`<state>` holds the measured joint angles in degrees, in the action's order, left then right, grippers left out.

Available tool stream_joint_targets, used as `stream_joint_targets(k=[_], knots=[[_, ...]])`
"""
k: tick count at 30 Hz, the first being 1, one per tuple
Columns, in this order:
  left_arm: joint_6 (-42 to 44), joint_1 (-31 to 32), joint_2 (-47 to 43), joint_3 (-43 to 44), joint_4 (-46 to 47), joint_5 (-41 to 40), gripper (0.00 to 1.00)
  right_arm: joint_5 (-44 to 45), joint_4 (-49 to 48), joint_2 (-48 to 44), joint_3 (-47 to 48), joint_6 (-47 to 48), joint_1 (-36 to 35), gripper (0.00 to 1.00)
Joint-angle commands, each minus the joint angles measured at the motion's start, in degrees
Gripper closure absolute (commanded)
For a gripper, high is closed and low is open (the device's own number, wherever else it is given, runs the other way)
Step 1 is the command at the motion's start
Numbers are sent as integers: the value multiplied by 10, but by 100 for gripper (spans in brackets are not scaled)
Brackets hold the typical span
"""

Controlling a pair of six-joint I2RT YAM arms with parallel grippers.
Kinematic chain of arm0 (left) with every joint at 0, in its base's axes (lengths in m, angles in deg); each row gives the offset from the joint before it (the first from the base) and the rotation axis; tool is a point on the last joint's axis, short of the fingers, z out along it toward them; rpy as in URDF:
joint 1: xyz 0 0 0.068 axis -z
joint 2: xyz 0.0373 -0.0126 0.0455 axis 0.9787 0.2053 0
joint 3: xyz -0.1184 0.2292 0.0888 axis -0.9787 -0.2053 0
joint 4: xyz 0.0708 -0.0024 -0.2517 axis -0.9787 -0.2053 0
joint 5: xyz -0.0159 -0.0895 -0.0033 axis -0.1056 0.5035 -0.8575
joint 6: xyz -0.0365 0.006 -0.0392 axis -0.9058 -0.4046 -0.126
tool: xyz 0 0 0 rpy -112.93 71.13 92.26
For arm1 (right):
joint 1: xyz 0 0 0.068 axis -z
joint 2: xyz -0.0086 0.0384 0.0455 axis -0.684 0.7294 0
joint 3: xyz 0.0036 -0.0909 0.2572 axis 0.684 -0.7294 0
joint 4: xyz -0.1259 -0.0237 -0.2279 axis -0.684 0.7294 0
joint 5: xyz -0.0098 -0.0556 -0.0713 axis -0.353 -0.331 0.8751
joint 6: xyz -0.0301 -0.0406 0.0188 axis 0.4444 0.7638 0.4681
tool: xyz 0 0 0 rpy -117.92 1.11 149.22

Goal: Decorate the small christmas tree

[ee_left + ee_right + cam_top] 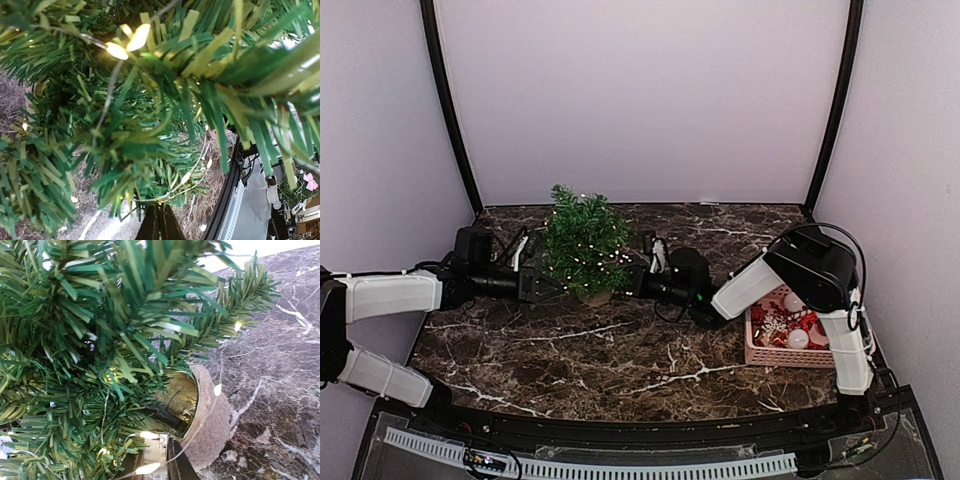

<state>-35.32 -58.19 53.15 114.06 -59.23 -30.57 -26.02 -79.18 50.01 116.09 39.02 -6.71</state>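
The small christmas tree (584,243) stands at the table's middle back in a tan pot (212,422). A string of warm-white lights (588,255) on thin wire is draped through its branches. My left gripper (539,285) is at the tree's lower left. In the left wrist view its jaws (160,222) are closed together, pinching the light wire (192,172) under the branches. My right gripper (637,281) is at the tree's lower right, by the pot. In the right wrist view it (154,462) is shut on a small white box (156,449) on the light string.
A pink basket (772,354) with red, white and silver ornaments sits at the right, under my right arm. The table is dark marble (600,350), with pale walls close on three sides. The table's front rail (227,200) shows in the left wrist view.
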Motion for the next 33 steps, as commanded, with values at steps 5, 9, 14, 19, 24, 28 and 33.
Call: stream_joint_targets(k=[5, 9, 14, 19, 24, 28, 33], knots=[[5, 4, 5, 12, 7, 21, 100, -59, -28, 24, 41, -17, 1, 86], [3, 4, 6, 13, 9, 23, 100, -62, -22, 29, 49, -18, 0, 87], [1, 4, 9, 13, 16, 31, 100, -57, -7, 44, 62, -19, 0, 87], [-1, 4, 12, 12, 21, 39, 100, -57, 1, 54, 74, -18, -1, 87], [-4, 5, 14, 12, 24, 44, 100, -50, 17, 59, 87, -13, -1, 85], [-5, 5, 14, 11, 26, 46, 100, -50, 28, 66, 98, -10, -1, 83], [-5, 5, 15, 11, 27, 47, 100, -53, 38, 74, 109, -7, -4, 78]])
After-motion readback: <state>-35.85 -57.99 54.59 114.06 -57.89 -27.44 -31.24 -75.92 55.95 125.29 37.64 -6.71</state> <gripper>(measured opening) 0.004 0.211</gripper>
